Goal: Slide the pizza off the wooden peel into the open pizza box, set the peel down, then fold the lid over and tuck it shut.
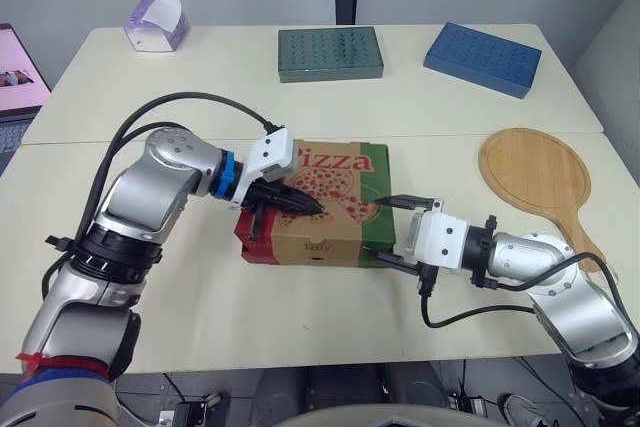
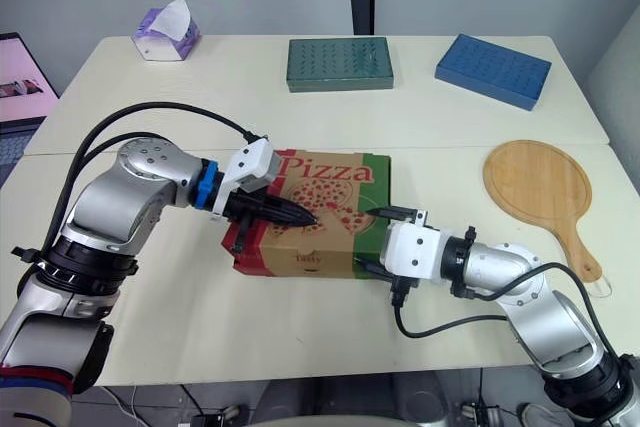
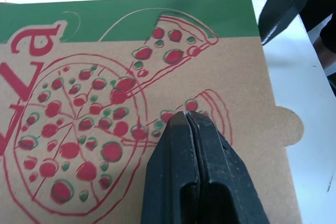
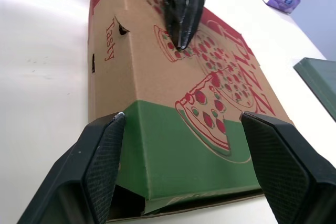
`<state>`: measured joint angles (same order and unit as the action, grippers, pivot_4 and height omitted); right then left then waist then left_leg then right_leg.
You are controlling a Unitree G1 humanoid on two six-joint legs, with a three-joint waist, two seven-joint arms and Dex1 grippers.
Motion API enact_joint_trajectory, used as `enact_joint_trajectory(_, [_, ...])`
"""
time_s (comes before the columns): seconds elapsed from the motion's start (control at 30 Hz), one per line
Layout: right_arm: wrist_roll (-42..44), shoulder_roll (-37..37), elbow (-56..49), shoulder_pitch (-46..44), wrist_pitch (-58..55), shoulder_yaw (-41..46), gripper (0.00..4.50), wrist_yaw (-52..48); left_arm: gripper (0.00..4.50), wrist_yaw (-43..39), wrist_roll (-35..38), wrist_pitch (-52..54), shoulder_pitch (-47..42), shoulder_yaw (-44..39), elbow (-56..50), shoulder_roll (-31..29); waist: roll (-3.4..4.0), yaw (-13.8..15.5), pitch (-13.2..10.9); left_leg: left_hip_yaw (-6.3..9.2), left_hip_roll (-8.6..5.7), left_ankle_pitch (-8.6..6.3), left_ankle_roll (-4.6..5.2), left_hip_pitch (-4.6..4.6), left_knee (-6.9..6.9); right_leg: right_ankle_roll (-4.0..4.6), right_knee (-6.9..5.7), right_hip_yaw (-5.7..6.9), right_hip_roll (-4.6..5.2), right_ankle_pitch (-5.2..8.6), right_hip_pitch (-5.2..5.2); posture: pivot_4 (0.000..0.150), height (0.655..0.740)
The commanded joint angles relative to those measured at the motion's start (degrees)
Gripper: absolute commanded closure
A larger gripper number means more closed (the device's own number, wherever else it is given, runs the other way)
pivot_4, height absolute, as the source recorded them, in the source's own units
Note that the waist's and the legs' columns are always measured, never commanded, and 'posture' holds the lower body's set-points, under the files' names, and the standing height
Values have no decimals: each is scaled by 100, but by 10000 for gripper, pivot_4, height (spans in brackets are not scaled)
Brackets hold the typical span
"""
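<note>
Seen from the head, the pizza box (image 1: 338,169) sits with its lid down, midway along the table (image 1: 180,97), nearer its front edge. The left gripper (image 1: 316,209) lies on the lid, its fingers pressed together. The right gripper (image 1: 388,230) is spread wide at the box's right end. The wooden peel (image 1: 533,177) lies flat by the table's right edge, apart from the box. The left wrist view has the closed black fingers touching the printed lid. The right wrist view has two spread fingers flanking the box's green end

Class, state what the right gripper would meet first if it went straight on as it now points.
Most likely the pizza box: its green end sits just ahead of the open right gripper.
</note>
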<state>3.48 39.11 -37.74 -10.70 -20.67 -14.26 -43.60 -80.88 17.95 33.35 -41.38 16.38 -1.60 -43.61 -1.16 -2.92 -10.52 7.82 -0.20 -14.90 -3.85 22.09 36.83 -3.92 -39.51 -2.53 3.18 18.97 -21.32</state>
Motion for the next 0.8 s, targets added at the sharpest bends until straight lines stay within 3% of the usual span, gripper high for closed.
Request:
enact_joint_trajectory(0.03, [36, -129, -218, -227, -39, 314, 7548, 204, 45000, -121, 90, 39, 5, -46, -125, -68, 0, -5, 0, 0, 0, 0, 0, 0, 0, 0, 0, 0, 0, 0, 0, 1500, 7400])
enact_joint_trajectory(0.37, [17, -87, -261, 76, -205, 242, 7548, 110, 45000, -122, 32, 20, 35, -38, -151, -65, 0, 2, 0, 1, -1, 0, 0, 0, 0, 0, -3, 0, 0, 0, 0, 1500, 7400])
enact_joint_trajectory(0.8, [-690, -54, 13, 358, 383, 22, 7548, 334, 45000, 53, -169, -106, 301, 36, -165, -105, 2, 4, 1, -1, 0, 0, 0, -7, 0, 0, -2, -1, 0, 0, 5, 1500, 7400])
